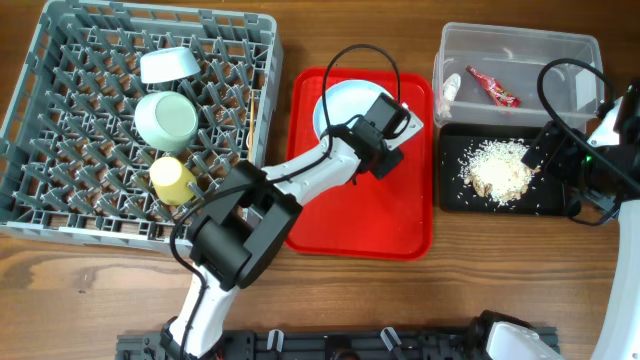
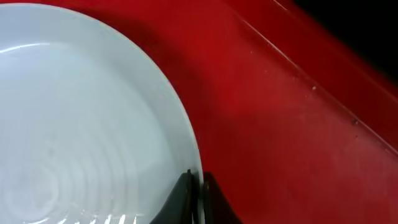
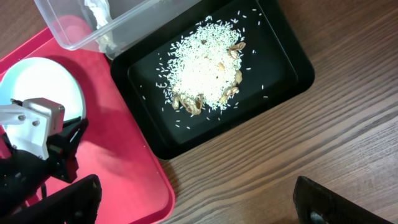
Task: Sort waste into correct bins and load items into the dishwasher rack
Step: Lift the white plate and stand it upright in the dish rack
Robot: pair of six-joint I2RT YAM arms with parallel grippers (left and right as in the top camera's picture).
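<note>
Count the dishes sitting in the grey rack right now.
3. In the dishwasher rack: a small white bowl farthest back, a pale green bowl below it in the overhead view, a yellow cup below that. Thin items could be hidden among the pegs.

You're looking down on a brown wooden surface (image 1: 90, 270) that fills the overhead frame from edge to edge. Its grain runs left to right, with darker streaks and faint board seams showing in the lower left and lower right. In the right wrist view the same wood takes up the right half of the frame, its grain slanting diagonally. The light is even and diffuse, and the shadows are soft-edged. A dark rail (image 1: 330, 345) crosses the bottom edge of the overhead frame.
</note>
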